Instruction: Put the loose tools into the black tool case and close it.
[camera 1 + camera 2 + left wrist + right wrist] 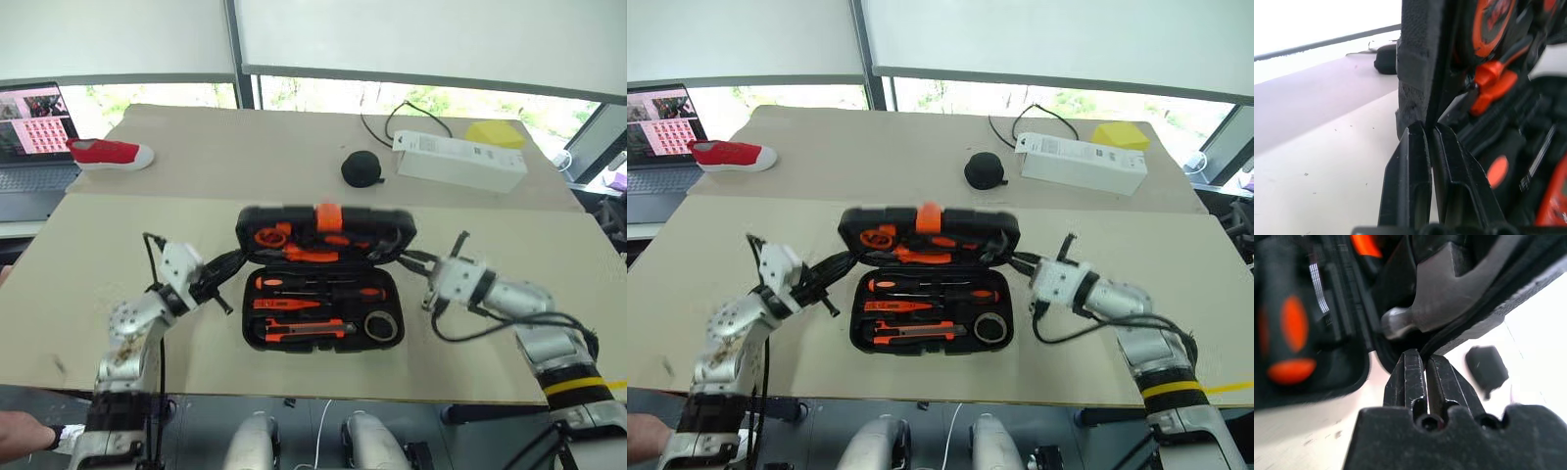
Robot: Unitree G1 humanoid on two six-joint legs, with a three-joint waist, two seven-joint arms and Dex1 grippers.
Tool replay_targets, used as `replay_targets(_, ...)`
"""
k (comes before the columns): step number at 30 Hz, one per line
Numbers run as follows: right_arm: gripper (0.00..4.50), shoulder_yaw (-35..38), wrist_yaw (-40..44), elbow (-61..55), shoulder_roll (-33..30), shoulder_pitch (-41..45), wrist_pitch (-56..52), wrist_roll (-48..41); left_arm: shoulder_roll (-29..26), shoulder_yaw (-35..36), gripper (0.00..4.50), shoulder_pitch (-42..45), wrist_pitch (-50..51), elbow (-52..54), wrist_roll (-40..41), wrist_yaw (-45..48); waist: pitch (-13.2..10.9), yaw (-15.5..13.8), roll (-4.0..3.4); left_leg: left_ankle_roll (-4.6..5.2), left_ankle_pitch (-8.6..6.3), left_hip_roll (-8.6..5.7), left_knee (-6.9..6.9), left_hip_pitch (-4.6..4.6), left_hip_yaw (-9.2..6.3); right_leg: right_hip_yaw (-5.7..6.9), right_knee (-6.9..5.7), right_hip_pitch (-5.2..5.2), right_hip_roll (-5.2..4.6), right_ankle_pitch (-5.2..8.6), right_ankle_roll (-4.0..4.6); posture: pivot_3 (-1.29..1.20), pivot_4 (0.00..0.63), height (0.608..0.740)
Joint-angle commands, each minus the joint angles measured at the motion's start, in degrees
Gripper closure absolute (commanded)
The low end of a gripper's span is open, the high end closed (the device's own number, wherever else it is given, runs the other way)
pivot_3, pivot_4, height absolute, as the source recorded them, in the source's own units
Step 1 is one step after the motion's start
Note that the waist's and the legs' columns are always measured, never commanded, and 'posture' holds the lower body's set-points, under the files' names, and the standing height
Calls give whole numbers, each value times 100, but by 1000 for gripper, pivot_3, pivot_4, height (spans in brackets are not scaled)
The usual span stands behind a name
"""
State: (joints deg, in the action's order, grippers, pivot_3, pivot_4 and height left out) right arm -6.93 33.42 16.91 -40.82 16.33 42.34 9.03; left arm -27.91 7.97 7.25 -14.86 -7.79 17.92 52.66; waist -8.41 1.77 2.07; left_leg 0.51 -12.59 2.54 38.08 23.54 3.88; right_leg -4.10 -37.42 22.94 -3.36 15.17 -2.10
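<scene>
A: Why a claw at each end of the black tool case (323, 284)?
B: Left gripper (233, 260) and right gripper (409, 258) are each pinched shut on a side edge of the lid (326, 233), likely to fold it evenly.
A: Position?
B: Mid-table (88, 294), long axis left-right, lid half-raised at the far side, opening toward the robot; tools (318, 308) slotted inside.

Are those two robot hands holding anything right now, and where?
Both grip the raised lid of the black plastic tool case: left gripper pinches the lid's left edge, right gripper pinches its right edge.
</scene>
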Motion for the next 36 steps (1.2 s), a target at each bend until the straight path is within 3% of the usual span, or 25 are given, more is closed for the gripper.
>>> replay_targets(1,4120,-58,146,373,-209,-445,186,70,-269,319,4123,-471,110,-80,213,146,3,34,-3,0,0,5,-12,-27,2,2,15,-29,0,2,3,0,150,740)
replay_targets(3,3501,73,268,335,-276,-614,-67,-276,-391,472,3536,-637,183,8,302,44,13,47,1,3,-3,19,-29,-77,3,3,36,-82,0,5,4,0,150,740)
replay_targets(7,2205,329,367,148,-455,-761,-213,-616,-699,712,2186,-790,426,-24,416,77,0,54,4,3,-4,22,-31,-54,-17,7,35,-58,-2,6,6,0,150,740)
replay_targets(11,878,509,858,-387,-764,-1224,-531,-1268,-1011,783,2124,-617,576,-201,502,372,-2,-26,4,3,-3,20,-25,-63,-22,6,36,-69,-7,3,2,0,150,740)
replay_targets(13,878,521,1258,-781,-910,-1510,-944,-1744,-1090,730,2124,-472,709,-262,510,447,-2,-77,5,3,-4,19,-26,-60,-22,9,37,-68,-7,4,1,0,150,740)
replay_targets(15,1338,569,1633,-1247,-1105,-1854,-1335,-2206,-1149,627,2124,-320,835,-262,571,634,-2,-100,5,3,-4,21,-26,-58,-20,10,38,-66,-6,4,2,0,150,740)
replay_targets(18,2293,526,2379,-2319,-1668,-2690,-2391,-2941,-1153,196,2821,394,1206,-388,378,773,-4,-171,0,3,-4,19,-26,-51,-20,11,37,-66,-7,4,1,0,150,740)
replay_targets(22,3639,350,2513,-3112,-1759,-2965,-3132,-2969,-1051,-252,4300,1048,1383,-698,48,840,3,-154,23,3,-3,21,-20,-48,-7,17,40,-67,2,4,0,0,150,740)
replay_targets(23,4120,270,2471,-3328,-1677,-2980,-3348,-2966,-996,-389,4500,1250,1375,-846,-68,840,3,-138,23,3,-3,22,-20,-50,-10,12,41,-65,2,4,0,0,150,740)
replay_targets(25,4434,146,2395,-3593,-1516,-2989,-3594,-2885,-919,-571,4500,1529,1378,-1058,-224,837,3,-108,23,3,-4,16,-20,-45,-10,14,41,-62,7,5,0,0,150,740)
replay_targets(30,4434,-283,1926,-3744,-813,-2577,-4012,-2272,-759,-1006,4500,2096,1401,-1686,-549,1033,1,-101,27,3,-4,13,-20,-26,-7,16,41,-46,20,5,1,0,150,740)
replay_targets(36,4434,-418,1515,-3229,-176,-1675,-4120,-1619,-759,-1051,4500,2081,1680,-1640,-373,1388,-1,-91,30,3,-3,10,-18,-16,-3,14,38,-34,18,4,0,0,150,740)
